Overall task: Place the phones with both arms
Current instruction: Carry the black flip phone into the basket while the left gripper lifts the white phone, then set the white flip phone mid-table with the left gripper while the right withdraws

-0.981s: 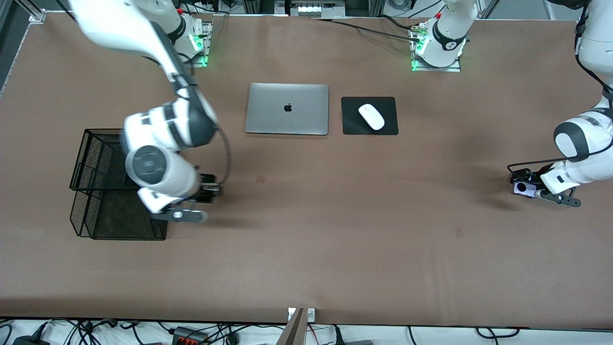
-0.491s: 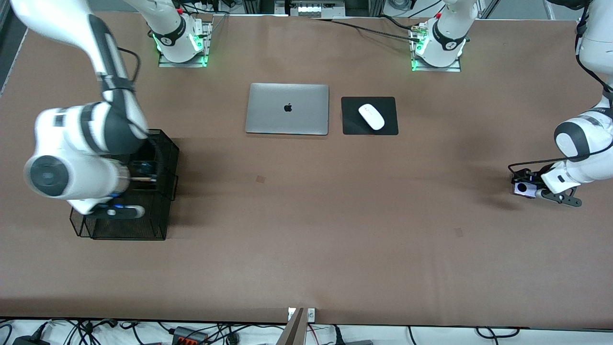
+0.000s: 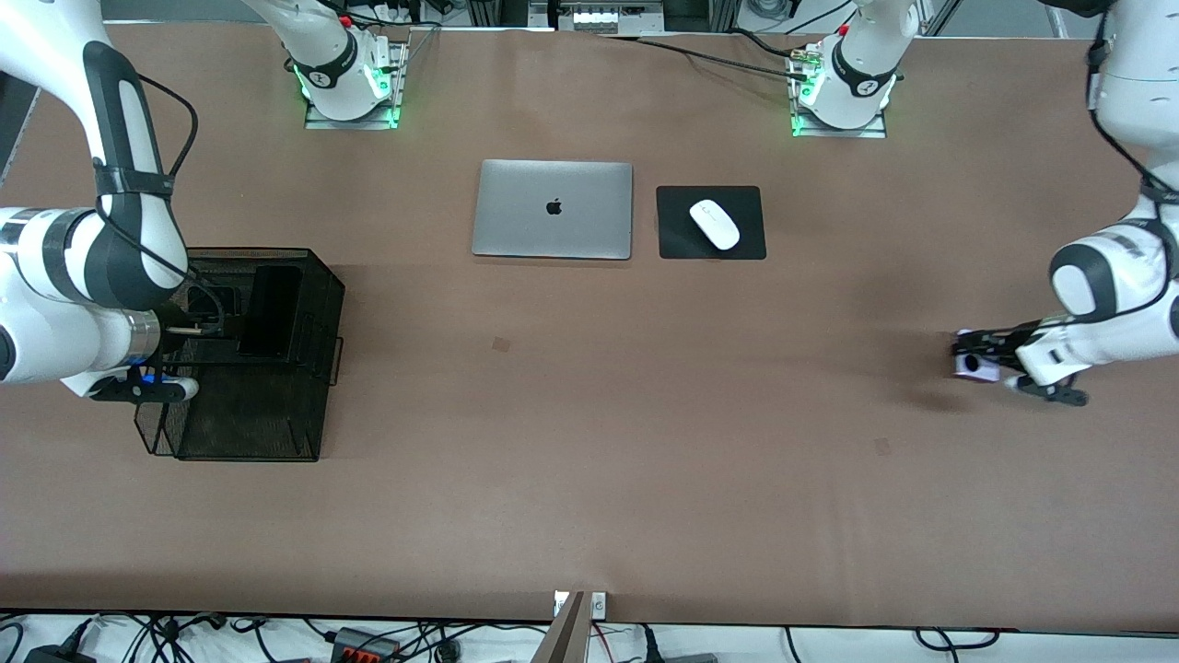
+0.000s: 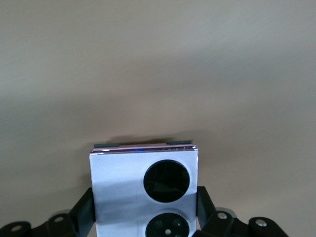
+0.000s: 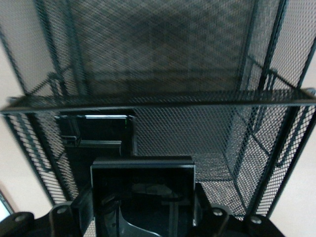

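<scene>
the black mesh rack [image 3: 276, 433] stands at the right arm's end of the table; the long black phone [image 3: 270, 310] lies in its upper tier. the right gripper [image 3: 198, 327] reaches into that tier, its fingers clamped on the small black phone [image 5: 143, 197], which the right wrist view shows just beside the long black phone. a second ago this arm was over the rack's edge nearer the table's middle; it has since swung out over the rack itself. the left gripper [image 3: 978, 354], low over bare table at the left arm's end, pinches the lilac-white phone [image 4: 145, 192] by its sides, and has shifted slightly toward the table's middle. laptop [image 3: 553, 209] and mouse [image 3: 714, 223] sit unmoved.
</scene>
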Robot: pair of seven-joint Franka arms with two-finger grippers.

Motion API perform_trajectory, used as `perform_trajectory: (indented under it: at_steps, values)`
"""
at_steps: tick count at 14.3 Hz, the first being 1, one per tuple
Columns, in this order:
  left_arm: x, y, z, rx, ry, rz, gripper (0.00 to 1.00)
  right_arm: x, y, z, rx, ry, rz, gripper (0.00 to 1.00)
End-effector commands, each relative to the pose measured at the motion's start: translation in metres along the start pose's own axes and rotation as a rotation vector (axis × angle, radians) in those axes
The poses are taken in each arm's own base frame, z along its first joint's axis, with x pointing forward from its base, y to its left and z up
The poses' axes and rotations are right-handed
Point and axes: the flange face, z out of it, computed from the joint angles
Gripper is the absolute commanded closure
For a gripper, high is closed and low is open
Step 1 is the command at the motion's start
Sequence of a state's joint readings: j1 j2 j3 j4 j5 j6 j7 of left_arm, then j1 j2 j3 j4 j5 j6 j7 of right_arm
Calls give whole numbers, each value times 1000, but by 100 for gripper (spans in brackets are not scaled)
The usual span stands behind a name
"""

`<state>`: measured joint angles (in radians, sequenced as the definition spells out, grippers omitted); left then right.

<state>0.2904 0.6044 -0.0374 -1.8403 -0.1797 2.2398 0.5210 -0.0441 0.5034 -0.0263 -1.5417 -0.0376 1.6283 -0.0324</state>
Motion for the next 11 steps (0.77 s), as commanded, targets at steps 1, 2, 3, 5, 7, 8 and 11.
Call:
perform_trajectory:
  at_steps: [1,2,3,5,7,8,11]
  values:
    - [30,90,-3,-55,0,-77,62,-10,15,2,28,-5,0,77]
    - [44,128,-3,-60,4,-119,62,-8,24,7,33,-10,12,77]
    - [53,161,-1,-70,-1,-175,62,-7,31,10,35,-10,22,77]
    - [67,264,12,-123,-24,-333,62,-3,37,14,37,0,29,77]
    - [85,351,11,-134,-13,-463,62,4,41,22,39,9,34,77]
    - [92,386,10,-137,-4,-504,62,6,46,27,41,11,36,76]
    - [103,477,38,-153,4,-500,63,11,54,35,46,17,30,53]
